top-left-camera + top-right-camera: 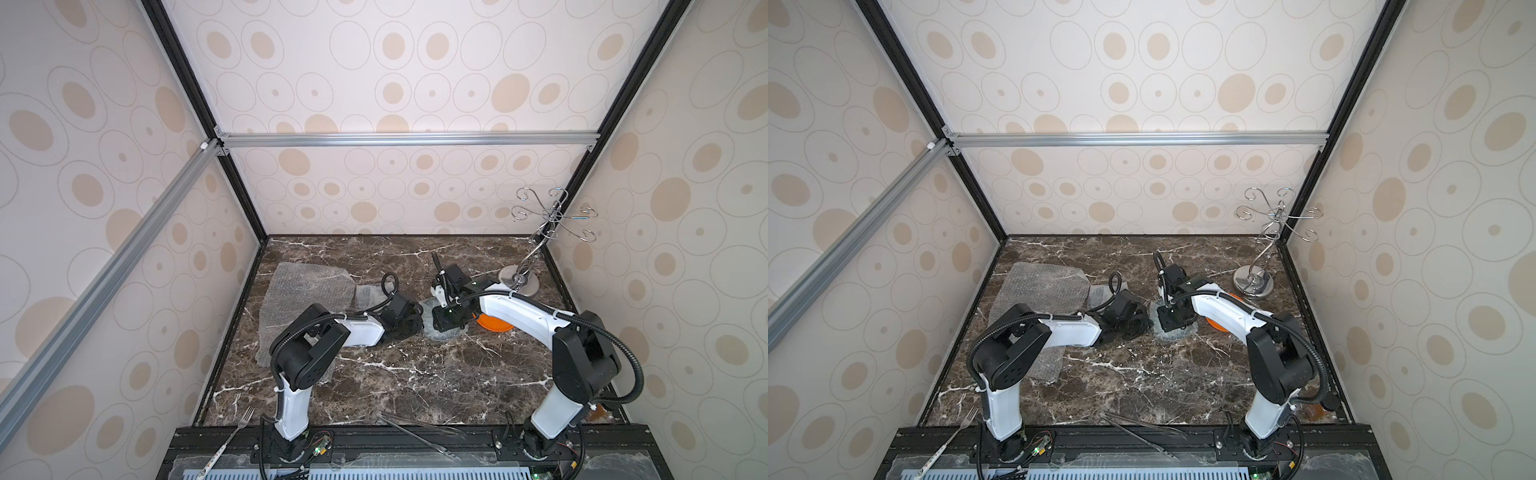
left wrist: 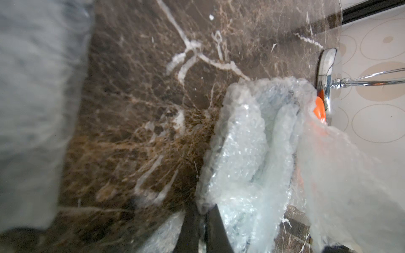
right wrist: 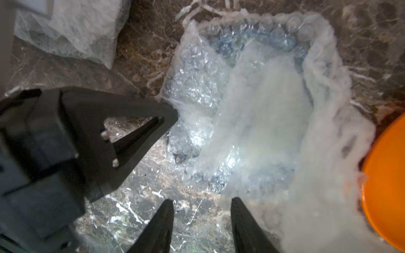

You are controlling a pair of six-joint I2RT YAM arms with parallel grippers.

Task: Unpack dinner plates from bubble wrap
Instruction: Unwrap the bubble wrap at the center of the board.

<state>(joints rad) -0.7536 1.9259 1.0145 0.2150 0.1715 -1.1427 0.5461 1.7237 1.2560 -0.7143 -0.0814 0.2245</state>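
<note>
The step in hand looks like opening a second parcel. A flat bubble-wrap sheet (image 1: 307,286) lies spread and empty at the far left. The orange plate (image 1: 494,325) sits bare, partly under the right arm, so one plate seems done.

In the middle lies the bubble-wrap bundle (image 3: 241,98), still folded over something pale and bluish. I cannot tell which plate that is, and no black plate shows anywhere. The bundle's loose film reaches the orange plate's rim.

The left pincer (image 2: 202,215) is closed tight on the bundle's left edge, pinning it. The right pincer (image 3: 202,199) hovers over the bundle, its jaws apart with nothing between them.

The next move probably calls for the right pincer to catch a loose flap opposite the pinned edge and peel it back. The film is thin and slack, so it needs a shallow bite that misses the plate beneath.

Pale wall panels (image 1: 395,83) printed with beige ovals, on a metal frame, enclose a dark brown marble worktop (image 1: 415,374) veined in white. A chrome wire stand (image 1: 519,282) occupies the far right corner. Tongs (image 1: 419,432) and a fork (image 1: 237,428) lie at the front edge.
</note>
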